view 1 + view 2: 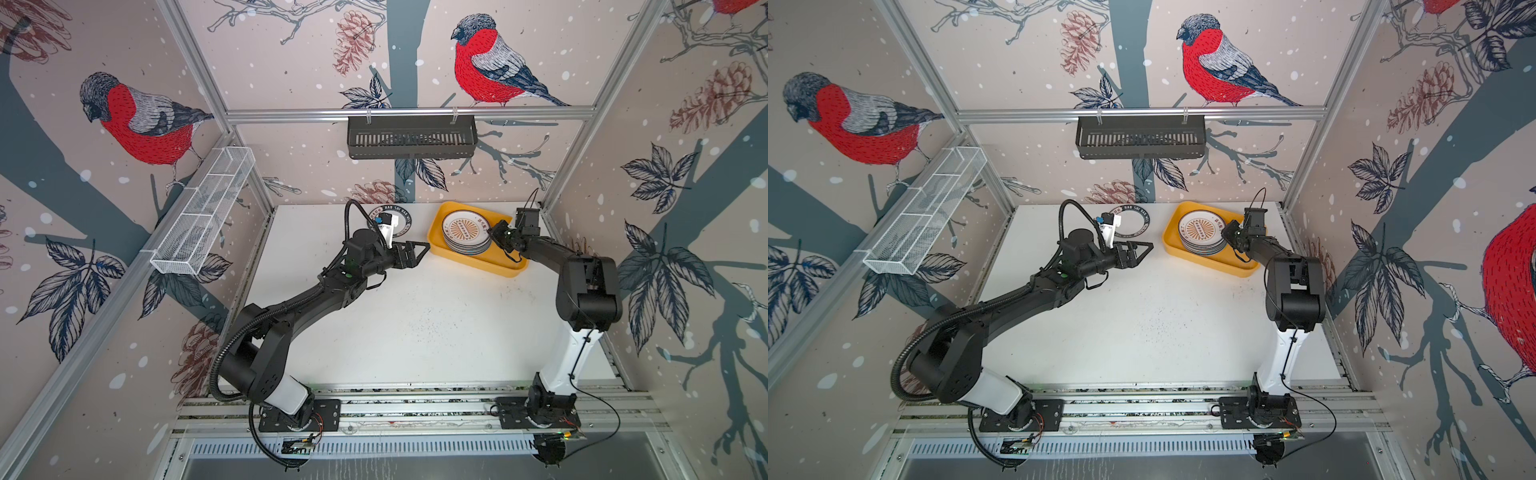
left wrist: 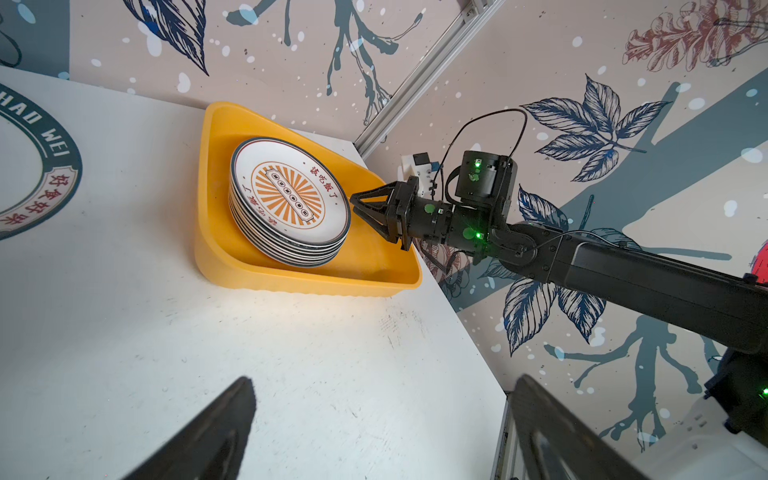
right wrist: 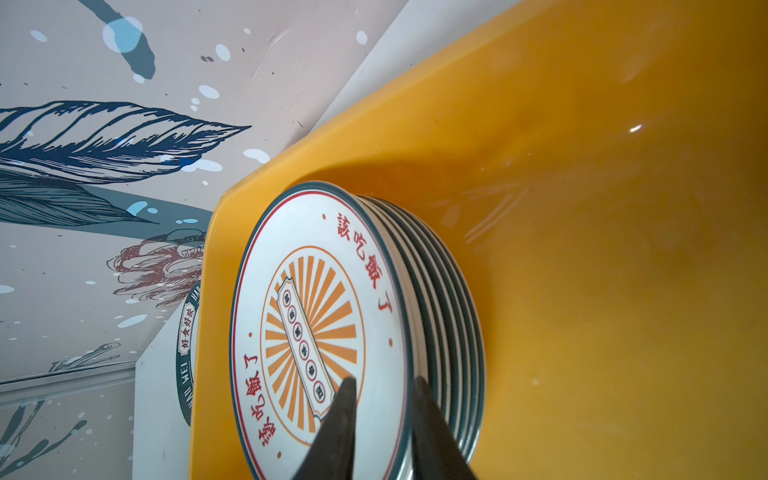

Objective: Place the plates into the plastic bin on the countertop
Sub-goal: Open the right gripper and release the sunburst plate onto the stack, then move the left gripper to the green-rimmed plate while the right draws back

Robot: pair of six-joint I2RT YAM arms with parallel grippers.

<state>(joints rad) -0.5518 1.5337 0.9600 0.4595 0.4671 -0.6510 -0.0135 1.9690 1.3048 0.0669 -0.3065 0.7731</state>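
The plates [image 1: 461, 235] stand stacked inside the yellow bin [image 1: 500, 268] at the far right of the countertop [image 1: 415, 332]; one more plate [image 1: 1143, 216] lies outside, at the far edge. The right claw [image 1: 493, 230] is slightly parted around the top plate's rim, released, and the left claw [image 1: 422, 254] hangs wide open, empty, near the bin.

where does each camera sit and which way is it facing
Top views: high over the front rail, looking down on the countertop; both arms whole.
Left wrist: on the left arm, facing the plastic bin across the countertop; own jaws wide apart, right arm too.
Right wrist: close over the plates in the bin; own jaws slightly parted astride the top plate rim.
Shared: both wrist views show that top plate.
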